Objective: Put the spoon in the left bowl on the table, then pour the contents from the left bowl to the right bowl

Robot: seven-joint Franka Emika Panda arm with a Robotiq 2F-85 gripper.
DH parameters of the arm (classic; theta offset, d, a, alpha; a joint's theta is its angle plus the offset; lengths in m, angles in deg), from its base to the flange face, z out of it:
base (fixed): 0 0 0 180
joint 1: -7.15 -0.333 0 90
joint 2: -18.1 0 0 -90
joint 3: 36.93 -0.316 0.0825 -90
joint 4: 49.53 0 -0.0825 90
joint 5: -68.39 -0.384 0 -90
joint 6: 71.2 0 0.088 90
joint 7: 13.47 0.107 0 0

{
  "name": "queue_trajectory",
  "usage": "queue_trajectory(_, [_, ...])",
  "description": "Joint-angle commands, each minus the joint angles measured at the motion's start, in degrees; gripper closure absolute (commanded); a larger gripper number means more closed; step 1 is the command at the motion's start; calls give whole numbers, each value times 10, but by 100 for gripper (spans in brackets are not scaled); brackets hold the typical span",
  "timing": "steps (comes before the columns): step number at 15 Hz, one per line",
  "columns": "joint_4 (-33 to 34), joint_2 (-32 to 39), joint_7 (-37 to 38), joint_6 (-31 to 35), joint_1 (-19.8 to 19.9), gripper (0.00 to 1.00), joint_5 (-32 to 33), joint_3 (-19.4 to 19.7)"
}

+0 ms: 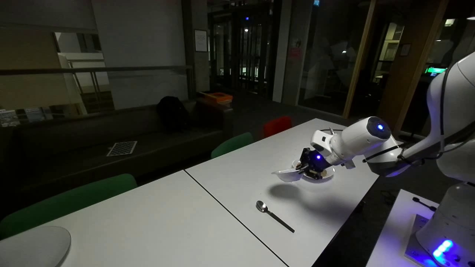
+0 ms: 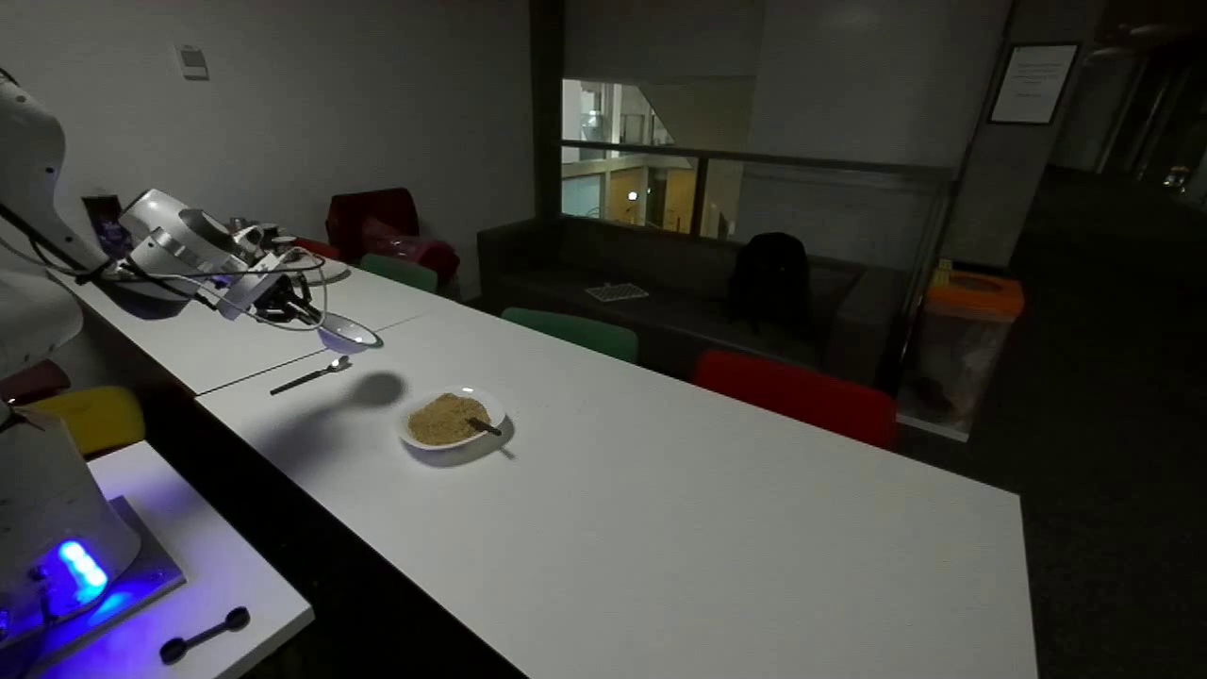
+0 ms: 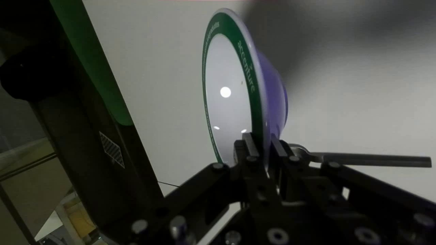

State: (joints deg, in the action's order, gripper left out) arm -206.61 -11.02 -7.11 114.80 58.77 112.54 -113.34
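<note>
Gripper [image 3: 263, 142] found clenched on left bowl [image 3: 227, 76], at the rim, above the table [image 2: 660, 490], where a spoon [image 1: 276, 218] lies; contents [image 2: 443, 422] (a dark handle [image 2: 485, 427] protruding) found in right bowl [image 2: 481, 395].

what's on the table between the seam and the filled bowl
A loose spoon and a dark shadow lie between seam and filled bowl; both exterior views show it.

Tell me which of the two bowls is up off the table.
The green-rimmed bowl: the hand pinches its rim above the table. The cream-white bowl rests on the table, heaped with tan contents.
</note>
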Motion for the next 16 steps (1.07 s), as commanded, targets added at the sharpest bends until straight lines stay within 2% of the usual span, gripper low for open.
queue_trajectory(1, [11,-72,18,60,111,97,-15,-82])
queue_trajectory(4, [26,-102,21,81,191,97,-42,-146])
queue_trajectory(5, [22,-101,-39,77,209,97,-119,-173])
queue_trajectory(7, [33,-105,-60,66,250,97,-180,-219])
queue_trajectory(8, [12,-81,-88,54,207,97,-196,-193])
queue_trajectory(9, [13,-85,-96,54,217,89,-214,-207])
queue_trajectory(13, [13,-85,-102,53,210,89,-226,-208])
queue_trajectory(14, [13,-85,-102,53,210,97,-226,-208])
queue_trajectory(16, [12,-87,-108,54,210,97,-240,-215])
